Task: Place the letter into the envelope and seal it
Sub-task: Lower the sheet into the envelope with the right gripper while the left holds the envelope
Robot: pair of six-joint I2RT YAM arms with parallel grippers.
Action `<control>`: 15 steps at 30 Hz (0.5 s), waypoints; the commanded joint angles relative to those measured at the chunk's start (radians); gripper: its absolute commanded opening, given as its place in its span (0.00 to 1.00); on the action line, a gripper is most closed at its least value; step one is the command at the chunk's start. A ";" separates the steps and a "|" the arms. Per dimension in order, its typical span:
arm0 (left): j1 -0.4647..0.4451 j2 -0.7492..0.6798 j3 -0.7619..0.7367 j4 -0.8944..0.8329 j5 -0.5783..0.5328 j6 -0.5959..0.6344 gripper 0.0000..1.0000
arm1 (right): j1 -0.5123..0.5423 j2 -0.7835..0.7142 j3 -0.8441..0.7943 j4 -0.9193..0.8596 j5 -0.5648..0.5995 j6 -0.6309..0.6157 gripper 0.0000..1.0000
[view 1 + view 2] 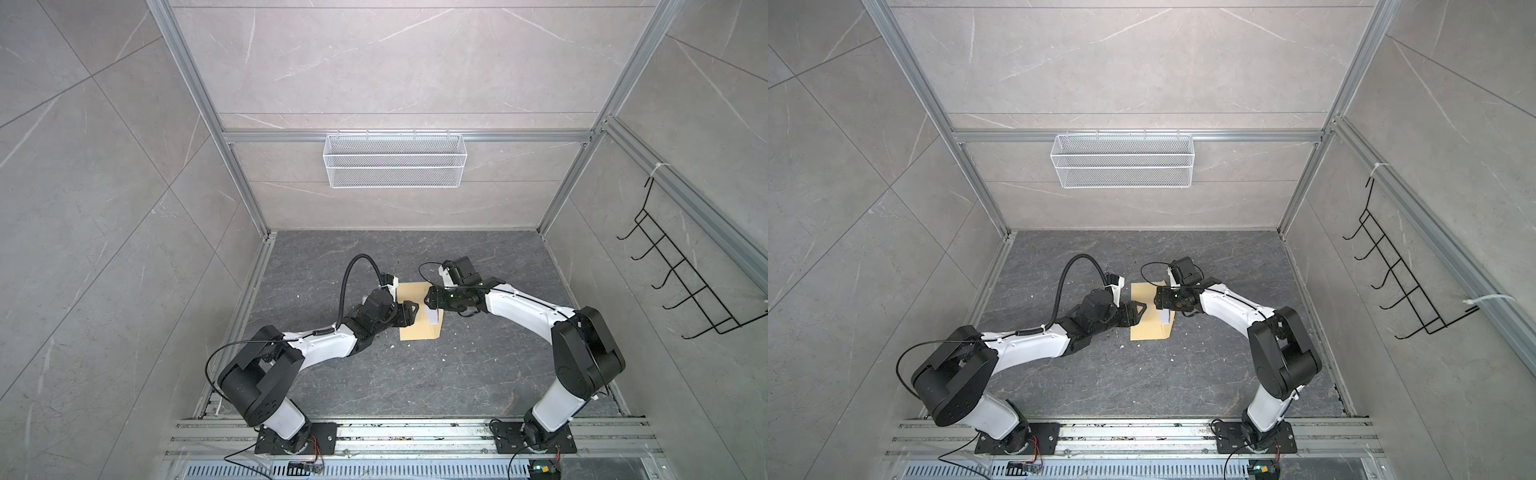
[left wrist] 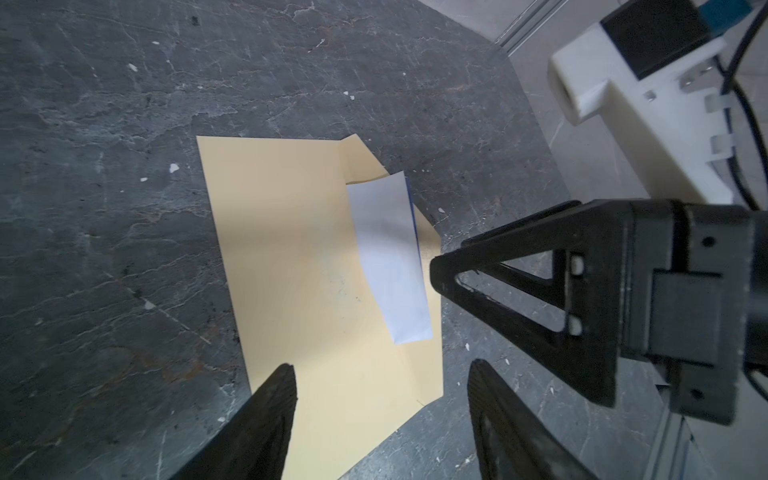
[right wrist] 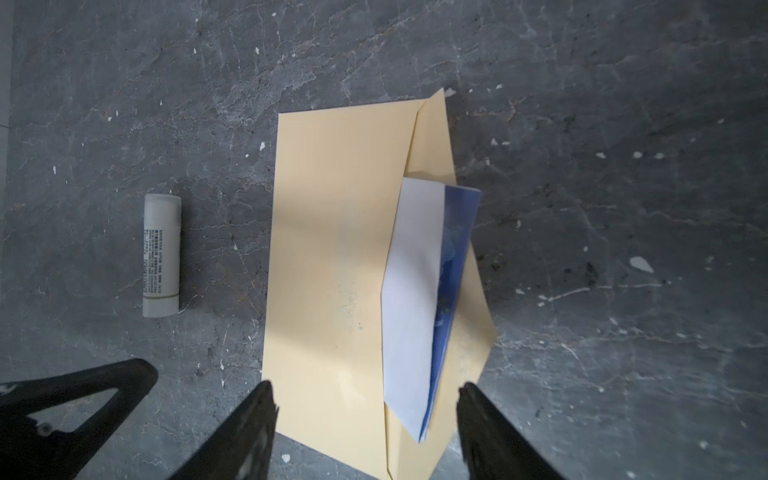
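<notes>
1. While both tools hover low over the envelope (image 3: 332, 232), neither pinches anything. The left tool (image 2: 382, 365) has its fingers spread with tan paper under the gap, and the right tool (image 3: 365, 384) is spread the same way.
2. The envelope lies flat on the bench (image 3: 124, 83), just ahead of and beneath both tools. The tools face each other across it, tips near but apart, as both top views show.
3. The letter (image 3: 415, 291) is folded with its white back outward and blue print showing inside the fold. It sits at the envelope's mouth, right ahead of the right tool and on the far side of the envelope from the left tool.
4. The letter leans up off the open flap (image 3: 436, 137) rather than lying flat. How far its hidden edge reaches into the pocket cannot be told.
5. Insertion looks only partly done. The right tool seems placed to nudge or regrip the sheet, and the left tool sits over the envelope body, probably to pin it against sliding.
6. The flap lies open beyond the letter, so sealing is not yet begun.
7. The glue stick (image 3: 162, 255) lies on its side, apart from the envelope, on the left tool's side.
8. The springy fold may let the sheet pop back out when pushed.
</notes>
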 commanded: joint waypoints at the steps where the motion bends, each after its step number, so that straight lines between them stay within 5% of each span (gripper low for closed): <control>1: 0.012 0.034 0.048 -0.038 -0.025 0.043 0.69 | 0.012 0.013 -0.031 0.016 0.040 0.067 0.66; 15: 0.084 0.200 0.107 0.017 0.081 0.016 0.68 | 0.012 0.115 0.011 0.047 0.080 0.089 0.52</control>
